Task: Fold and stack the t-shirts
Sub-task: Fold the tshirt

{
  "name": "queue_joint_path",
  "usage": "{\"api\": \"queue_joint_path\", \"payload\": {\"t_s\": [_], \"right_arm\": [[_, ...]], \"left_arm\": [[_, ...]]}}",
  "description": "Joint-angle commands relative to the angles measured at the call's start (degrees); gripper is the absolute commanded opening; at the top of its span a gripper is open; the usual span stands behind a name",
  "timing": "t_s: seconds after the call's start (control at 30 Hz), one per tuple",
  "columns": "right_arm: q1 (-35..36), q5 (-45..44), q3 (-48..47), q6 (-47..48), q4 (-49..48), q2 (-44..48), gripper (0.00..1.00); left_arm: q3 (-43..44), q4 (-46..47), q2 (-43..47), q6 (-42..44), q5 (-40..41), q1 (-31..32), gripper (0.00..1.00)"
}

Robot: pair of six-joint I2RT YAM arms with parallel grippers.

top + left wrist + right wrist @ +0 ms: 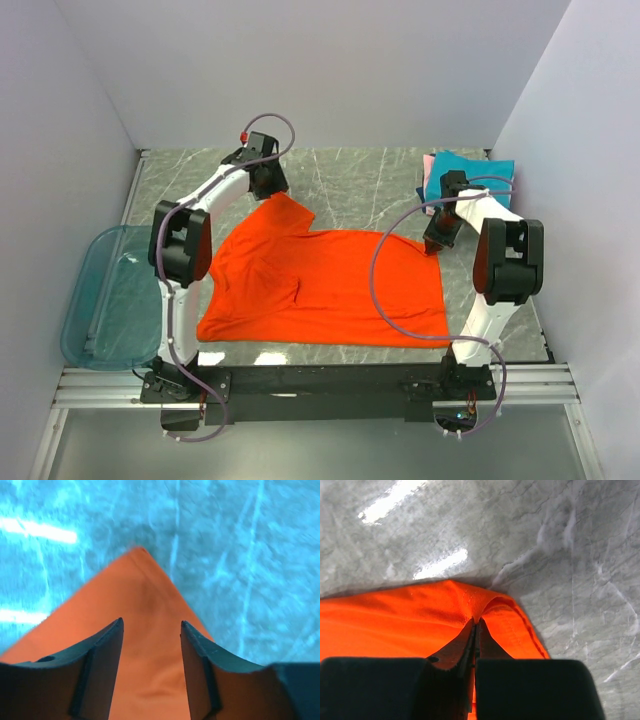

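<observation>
The orange-red t-shirt (320,285) lies spread on the marble table. My left gripper (268,188) is open over the shirt's far left sleeve corner (145,605), with cloth between its fingers (100,655) but not pinched. My right gripper (436,243) is shut on the shirt's far right corner (485,605), which puckers up at the jaws. Folded teal (490,172) and pink (429,163) shirts are stacked at the far right behind the right arm; a white one is not visible.
A translucent blue-green plastic bin (105,295) sits at the left edge of the table. White walls close in the left, back and right sides. The arm bases stand on a black rail (320,380) at the near edge.
</observation>
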State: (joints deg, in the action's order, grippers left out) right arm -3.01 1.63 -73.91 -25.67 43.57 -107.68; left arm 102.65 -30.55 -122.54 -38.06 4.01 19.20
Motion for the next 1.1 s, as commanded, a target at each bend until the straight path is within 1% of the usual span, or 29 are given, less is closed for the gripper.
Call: {"api": "queue_joint_path", "payload": {"t_s": [0.0, 0.13, 0.3, 0.4, 0.5, 0.57, 0.83, 0.97, 1.07], "right_arm": [[-0.25, 1.36, -0.36, -0.08, 1.07, 3.35, 0.0], [-0.25, 1.71, -0.88, 0.8, 1.78, 3.09, 0.0], [-0.25, 2.24, -2.03, 1.5, 2.92, 2.39, 0.0], [-0.25, 2.85, -2.47, 1.85, 3.27, 2.04, 0.0], [-0.25, 3.29, -2.91, 2.12, 3.54, 1.68, 0.0], [-0.25, 3.38, -3.17, 2.29, 3.71, 1.51, 0.0], [-0.25, 4.43, -3.61, 2.2, 3.54, 0.8, 0.0], [-0.25, 4.44, -3.7, 2.03, 3.63, 0.72, 0.0], [-0.25, 4.52, -3.61, 2.03, 3.54, 0.63, 0.0]], "left_arm": [[3.34, 4.34, -1.99, 2.64, 5.21, -0.22, 0.54], [4.57, 6.81, -4.37, 2.64, 7.93, -0.39, 0.51], [7.38, 9.8, -8.67, 3.34, 8.03, -0.39, 0.5], [10.37, 9.72, -11.74, 3.7, 7.33, -0.39, 0.49], [12.13, 8.92, -13.51, 3.44, 7.94, -0.39, 0.46], [12.31, 9.1, -13.78, 3.43, 8.03, -0.39, 0.44], [12.57, 9.71, -14.57, 4.05, 8.21, -0.39, 0.43], [13.98, 8.31, -15.97, 4.84, 8.12, -0.39, 0.41], [13.46, 7.78, -16.24, 5.1, 7.94, -0.3, 0.4]]}}
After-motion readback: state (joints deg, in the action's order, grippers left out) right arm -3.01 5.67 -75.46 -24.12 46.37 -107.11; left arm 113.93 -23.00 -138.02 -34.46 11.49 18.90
